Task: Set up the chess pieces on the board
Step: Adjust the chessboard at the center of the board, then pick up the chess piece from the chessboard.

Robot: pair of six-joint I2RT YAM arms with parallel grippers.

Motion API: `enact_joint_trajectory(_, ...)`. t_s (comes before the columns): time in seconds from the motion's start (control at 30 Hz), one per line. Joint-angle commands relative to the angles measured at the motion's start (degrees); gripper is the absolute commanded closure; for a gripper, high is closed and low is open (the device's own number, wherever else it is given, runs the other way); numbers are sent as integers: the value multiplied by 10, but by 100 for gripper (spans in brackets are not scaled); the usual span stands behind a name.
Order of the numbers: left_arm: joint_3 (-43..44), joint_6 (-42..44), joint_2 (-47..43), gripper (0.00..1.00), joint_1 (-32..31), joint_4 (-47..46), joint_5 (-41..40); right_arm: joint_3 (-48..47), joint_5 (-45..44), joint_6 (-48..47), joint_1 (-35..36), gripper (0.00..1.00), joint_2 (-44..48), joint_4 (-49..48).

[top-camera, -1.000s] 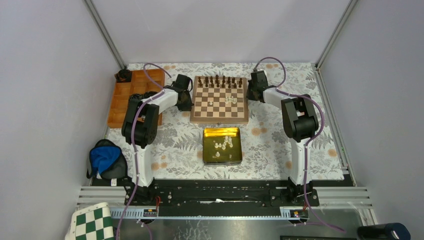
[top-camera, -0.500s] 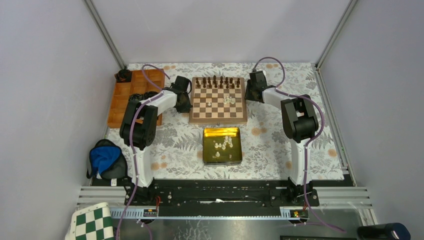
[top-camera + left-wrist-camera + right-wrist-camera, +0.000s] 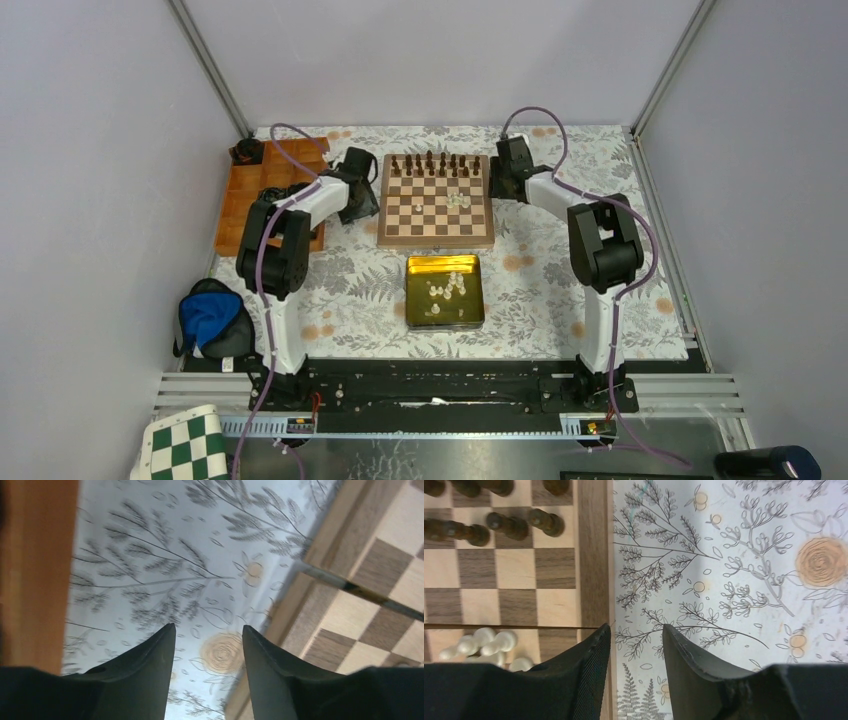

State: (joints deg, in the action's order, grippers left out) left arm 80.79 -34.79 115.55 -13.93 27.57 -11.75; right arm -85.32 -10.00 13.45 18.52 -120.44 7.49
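Observation:
The board [image 3: 436, 243] lies at the middle back of the flowered tablecloth. Dark pieces [image 3: 435, 163] line its far rows. A small cluster of cream chess pieces [image 3: 459, 198] stands right of its middle, and more lie in the gold tin [image 3: 445, 318]. My left gripper [image 3: 370, 200] is open just off the board's left rim [image 3: 295, 615], nothing between its fingers [image 3: 150, 655]. My right gripper [image 3: 497, 185] is open at the right rim [image 3: 594, 555], its left finger [image 3: 584, 665] over the rim, empty. The right wrist view shows cream pieces [image 3: 484, 642] and dark ones [image 3: 499, 522].
An orange compartment tray [image 3: 265, 190] sits left of the left gripper, its wall [image 3: 30, 570] close beside the fingers. A blue bag [image 3: 210, 318] lies near left. A green-and-white mat [image 3: 185, 450] lies at the front corner.
Both grippers have gone from shut to open. The board has slid slightly left. The left arm has drawn back toward the orange tray.

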Motion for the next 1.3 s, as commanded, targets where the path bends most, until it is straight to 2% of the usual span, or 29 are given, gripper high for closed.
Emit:
enact_joint_trajectory(0.0,20,-17,-38,38,24,18,-56,-29,-18,-25,8,50,73,3)
enact_joint_trajectory(0.07,20,-20,-46,34,30,18,-59,-31,-10,-27,8,48,83,7)
enact_joint_trajectory(0.1,20,-23,-49,22,33,19,-60,-32,-3,-27,8,48,87,9)
enact_joint_trajectory(0.13,18,-27,-54,4,36,18,-59,-33,5,-27,8,47,91,10)
enact_joint_trajectory(0.17,17,-28,-58,1,37,17,-59,-32,13,-28,9,46,95,10)
enact_joint_trajectory(0.47,18,-29,-72,1,38,8,-53,-8,112,-29,12,39,112,1)
enact_joint_trajectory(0.6,16,-24,-79,1,31,1,-55,-7,146,-31,20,39,104,3)
enact_joint_trajectory(1.0,22,-10,-88,1,9,0,-63,-34,146,-30,63,44,68,26)
enact_joint_trajectory(1.27,5,-1,-105,2,10,-16,-52,-21,128,-27,69,47,60,26)
